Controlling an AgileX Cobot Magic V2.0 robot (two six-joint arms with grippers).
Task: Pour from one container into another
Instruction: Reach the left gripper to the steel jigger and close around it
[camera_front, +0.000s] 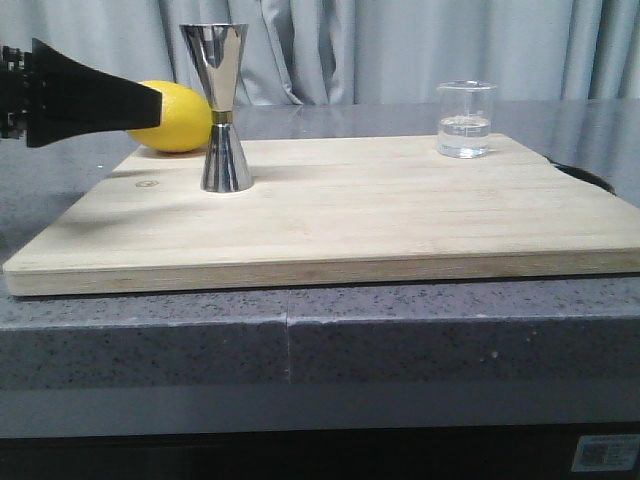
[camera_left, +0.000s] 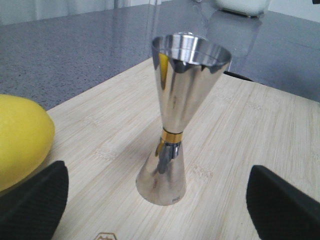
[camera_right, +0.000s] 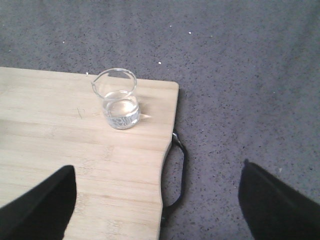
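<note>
Small clear glass beaker (camera_front: 466, 120) stands upright at upper right of front view, on far right part of a wooden board (camera_front: 330, 225), about a third full of clear liquid. In right wrist view the beaker (camera_right: 119, 99) sits near the board's corner, spout toward upper left of frame. Right gripper (camera_right: 155, 200) has jaws spread wide, holding nothing; beaker lies ahead of the gap, well apart from both fingers (camera_right: 37, 205).

Steel jigger (camera_front: 218, 108), hourglass shape w/ gold band at waist, stands upright at upper left-centre of front view. In left wrist view jigger (camera_left: 175, 117) is centred between the fingers. Left gripper (camera_left: 157, 200) is open wide, empty, touching nothing.

A lemon (camera_front: 170, 117) lies behind the jigger, partly hidden by the left gripper (camera_front: 95, 98) at left edge of front view. Board rests on a grey speckled counter (camera_front: 320, 340)
</note>
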